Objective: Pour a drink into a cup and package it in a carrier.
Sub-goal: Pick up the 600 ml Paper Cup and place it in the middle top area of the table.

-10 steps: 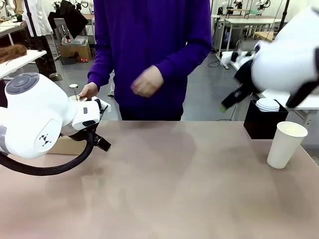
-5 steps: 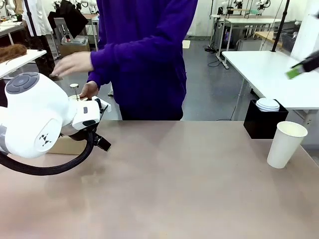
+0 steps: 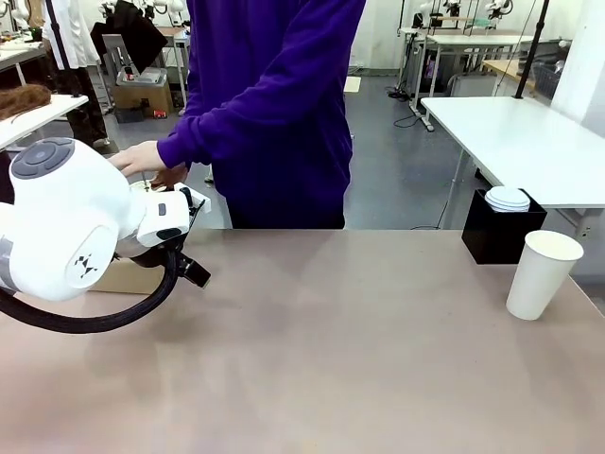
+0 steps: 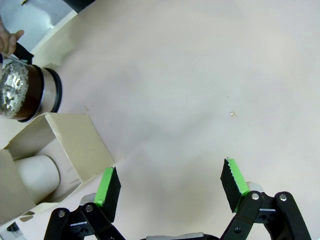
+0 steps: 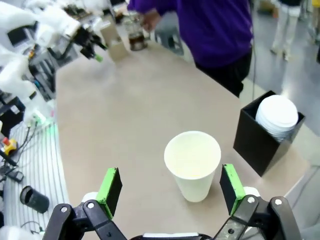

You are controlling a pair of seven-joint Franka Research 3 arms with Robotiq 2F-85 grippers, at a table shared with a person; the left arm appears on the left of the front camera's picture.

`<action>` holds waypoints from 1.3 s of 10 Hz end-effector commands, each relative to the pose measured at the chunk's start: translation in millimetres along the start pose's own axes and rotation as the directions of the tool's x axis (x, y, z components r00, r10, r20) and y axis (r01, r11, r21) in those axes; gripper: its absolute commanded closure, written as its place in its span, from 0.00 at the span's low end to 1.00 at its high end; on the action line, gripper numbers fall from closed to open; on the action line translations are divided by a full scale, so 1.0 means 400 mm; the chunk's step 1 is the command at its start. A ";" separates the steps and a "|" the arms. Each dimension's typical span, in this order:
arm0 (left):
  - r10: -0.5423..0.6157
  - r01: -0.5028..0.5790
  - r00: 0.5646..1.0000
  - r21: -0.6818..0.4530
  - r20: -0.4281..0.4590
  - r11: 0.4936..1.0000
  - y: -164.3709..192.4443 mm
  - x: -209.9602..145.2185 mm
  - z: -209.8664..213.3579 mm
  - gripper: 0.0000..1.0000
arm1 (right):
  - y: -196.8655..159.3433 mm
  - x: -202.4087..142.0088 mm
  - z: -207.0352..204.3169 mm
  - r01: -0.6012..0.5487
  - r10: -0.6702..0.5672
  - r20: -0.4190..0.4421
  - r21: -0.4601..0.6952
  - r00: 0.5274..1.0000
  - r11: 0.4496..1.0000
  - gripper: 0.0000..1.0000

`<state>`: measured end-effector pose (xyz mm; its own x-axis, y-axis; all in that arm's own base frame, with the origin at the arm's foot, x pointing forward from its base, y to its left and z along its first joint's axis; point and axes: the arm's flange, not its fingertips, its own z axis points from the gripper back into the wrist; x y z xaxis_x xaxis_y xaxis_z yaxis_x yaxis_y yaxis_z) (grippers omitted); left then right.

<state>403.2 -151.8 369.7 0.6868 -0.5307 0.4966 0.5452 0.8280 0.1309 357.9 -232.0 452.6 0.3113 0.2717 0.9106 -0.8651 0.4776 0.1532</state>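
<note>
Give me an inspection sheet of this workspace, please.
Surface: tan table, bare in the middle.
Job's things: pitcher of dark drink at left, a person's hand at it; carrier beside it; cup upright, unlidded, at right.
Clutter: black box holding white lids.
Grippers: left gripper, jaws open, empty, near the carrier; right gripper, jaws open, off to the side of the cup.
Cables: black cable looping under the left arm.
Surroundings: person in purple; white tables behind.
</note>
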 end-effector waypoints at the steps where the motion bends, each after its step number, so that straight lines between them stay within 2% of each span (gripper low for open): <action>1: 0.001 -0.001 1.000 -0.001 0.000 1.000 0.000 -0.001 0.000 0.00 | -0.089 -0.092 -0.028 -0.054 0.046 0.087 0.087 0.995 0.995 0.00; 3: 0.001 -0.001 1.000 -0.001 0.000 1.000 0.000 -0.001 0.000 0.00 | -0.119 -0.155 -0.050 -0.078 0.061 0.142 0.118 0.988 0.990 0.00; 4: 0.001 -0.001 1.000 -0.001 0.000 1.000 0.000 -0.001 0.000 0.00 | -0.133 -0.159 -0.061 -0.074 0.066 0.142 0.056 0.988 0.996 0.00; 5: 0.001 -0.001 1.000 -0.001 0.000 1.000 0.000 -0.001 0.000 0.00 | -0.061 -0.167 -0.062 -0.044 0.033 0.123 0.088 0.992 0.995 0.00; 8: 0.001 -0.001 1.000 -0.001 0.000 1.000 0.000 -0.001 0.000 0.00 | -0.061 -0.167 -0.062 -0.044 0.033 0.123 0.088 0.992 0.995 0.00; 9: 0.001 -0.001 1.000 -0.001 0.000 1.000 0.000 -0.001 0.000 0.00 | -0.089 -0.180 -0.066 -0.052 0.040 0.131 0.084 0.991 0.995 0.00; 13: 0.001 -0.001 1.000 -0.001 0.000 1.000 0.000 -0.001 0.000 0.00 | -0.097 -0.313 -0.182 -0.124 0.089 0.316 0.091 0.945 0.988 0.00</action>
<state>403.2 -151.9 369.6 0.6870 -0.5309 0.4963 0.5453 0.8280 0.1309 382.1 -222.7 316.6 0.1578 0.0911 0.9833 -0.9232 0.3671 0.1141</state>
